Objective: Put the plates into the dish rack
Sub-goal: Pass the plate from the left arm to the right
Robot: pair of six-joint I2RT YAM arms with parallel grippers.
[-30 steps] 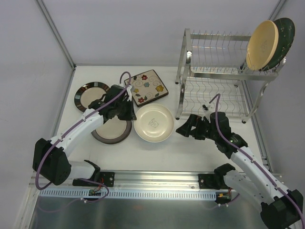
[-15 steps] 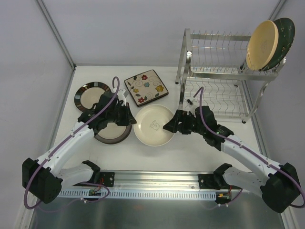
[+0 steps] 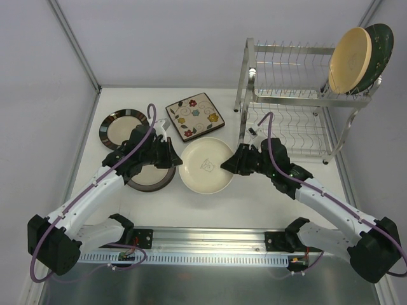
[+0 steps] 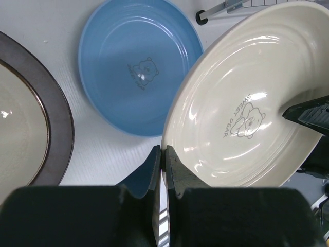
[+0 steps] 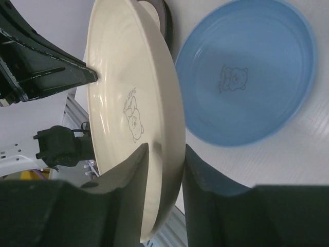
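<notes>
A round cream plate [image 3: 205,166] with a bear print hangs tilted above the table between both arms. My left gripper [image 3: 173,159] is shut on its left rim, with the thin edge pinched between the fingertips [image 4: 164,154]. On the opposite rim my right gripper [image 3: 227,166] is closing, one finger at the plate's inner face [image 5: 123,103] and one at its back. A blue plate [image 4: 139,67] lies flat on the table beneath it [image 5: 247,77]. The dish rack [image 3: 286,95] stands at the back right with a tan plate [image 3: 348,60] and a dark green plate [image 3: 380,44] upright in its top tier.
A square floral plate [image 3: 194,116] lies behind the cream plate. One brown-rimmed plate [image 3: 121,126] sits at the far left. Another [image 3: 149,176] lies under my left arm, its dark rim at the left of the left wrist view [image 4: 56,118]. The rack's lower shelf [image 3: 286,130] holds nothing.
My right gripper swung left from the rack's foot to the cream plate's right rim and is closing on it. My left gripper stayed at the plate's left rim.
</notes>
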